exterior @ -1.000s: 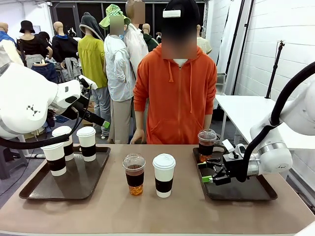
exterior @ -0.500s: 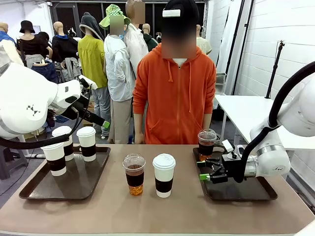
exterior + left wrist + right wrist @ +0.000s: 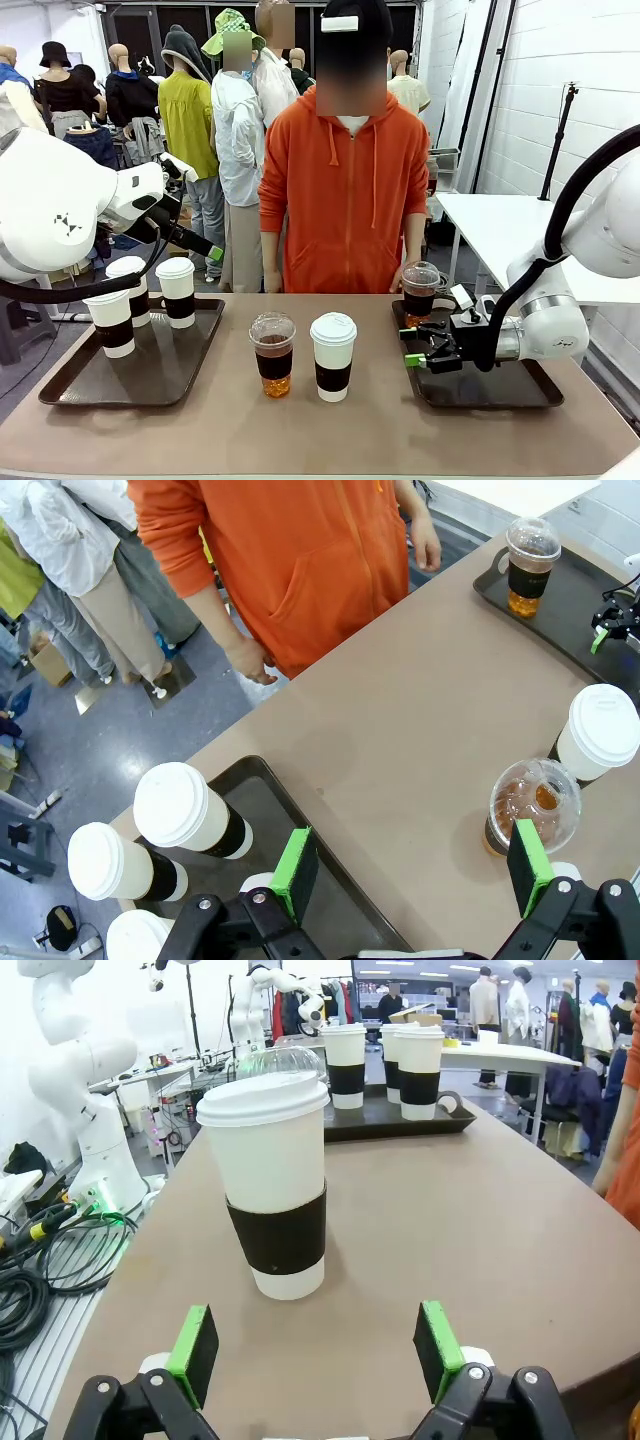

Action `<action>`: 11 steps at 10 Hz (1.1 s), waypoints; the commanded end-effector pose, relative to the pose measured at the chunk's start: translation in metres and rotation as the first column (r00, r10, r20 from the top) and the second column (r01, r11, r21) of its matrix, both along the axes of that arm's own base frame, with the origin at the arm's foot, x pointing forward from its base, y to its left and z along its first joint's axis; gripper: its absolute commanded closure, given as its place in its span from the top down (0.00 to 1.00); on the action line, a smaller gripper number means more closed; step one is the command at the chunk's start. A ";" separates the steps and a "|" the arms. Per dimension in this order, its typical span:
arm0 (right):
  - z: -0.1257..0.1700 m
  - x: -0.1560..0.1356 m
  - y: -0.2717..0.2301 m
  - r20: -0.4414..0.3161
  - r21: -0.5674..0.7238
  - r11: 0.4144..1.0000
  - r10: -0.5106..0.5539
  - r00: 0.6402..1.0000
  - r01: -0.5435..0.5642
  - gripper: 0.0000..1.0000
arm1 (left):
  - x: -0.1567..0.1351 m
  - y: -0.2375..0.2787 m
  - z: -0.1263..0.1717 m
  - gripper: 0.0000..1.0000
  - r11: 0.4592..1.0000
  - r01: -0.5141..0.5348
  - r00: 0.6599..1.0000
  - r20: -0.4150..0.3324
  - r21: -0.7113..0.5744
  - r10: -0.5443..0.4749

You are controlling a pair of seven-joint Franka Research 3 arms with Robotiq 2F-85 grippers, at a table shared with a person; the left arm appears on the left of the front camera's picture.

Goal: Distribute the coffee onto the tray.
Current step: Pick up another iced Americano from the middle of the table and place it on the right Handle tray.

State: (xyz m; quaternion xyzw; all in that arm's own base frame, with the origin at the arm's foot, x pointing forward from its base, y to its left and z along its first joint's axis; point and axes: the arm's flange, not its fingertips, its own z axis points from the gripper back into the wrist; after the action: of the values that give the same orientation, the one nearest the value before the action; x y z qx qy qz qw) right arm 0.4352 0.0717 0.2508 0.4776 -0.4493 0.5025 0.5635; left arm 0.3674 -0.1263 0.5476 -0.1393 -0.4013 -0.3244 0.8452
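On the bare table between the trays stand a white paper coffee cup (image 3: 333,356) with a dark band and a clear dome-lidded cup (image 3: 272,355) of amber drink. Another clear cup (image 3: 420,292) stands at the back of the right tray (image 3: 500,385). Three white cups (image 3: 176,292) stand on the left tray (image 3: 150,380). My right gripper (image 3: 412,360) hovers open over the right tray's left edge, pointing at the white cup (image 3: 270,1180), well short of it. My left gripper (image 3: 205,250) hangs open high above the left tray, its green pads (image 3: 295,872) empty.
A person in an orange hoodie (image 3: 345,200) stands at the far side of the table, hands down by its edge. A white side table (image 3: 500,225) lies at the back right. Bare tabletop (image 3: 300,430) stretches in front of the two middle cups.
My right gripper has slid a little to the left, towards the white cup, staying open. The person has shifted slightly to the left. The left arm has not moved.
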 end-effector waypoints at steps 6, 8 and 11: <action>0.001 -0.001 0.001 0.001 0.003 1.000 0.002 1.000 -0.002 1.00 | 0.000 0.001 0.000 1.00 1.000 -0.001 1.000 -0.002 -0.006 0.001; 0.001 -0.001 0.001 0.001 0.003 1.000 0.002 1.000 -0.002 1.00 | 0.000 0.001 0.000 1.00 1.000 -0.001 1.000 -0.002 -0.006 0.001; 0.001 -0.001 0.001 0.001 0.003 1.000 0.002 1.000 -0.002 1.00 | 0.000 0.001 0.000 1.00 1.000 -0.001 1.000 -0.002 -0.006 0.001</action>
State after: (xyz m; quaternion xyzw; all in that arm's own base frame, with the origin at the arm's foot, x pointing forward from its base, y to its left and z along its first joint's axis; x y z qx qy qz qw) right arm 0.4352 0.0716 0.2508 0.4776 -0.4494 0.5024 0.5636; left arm 0.3674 -0.1263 0.5476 -0.1393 -0.4013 -0.3244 0.8452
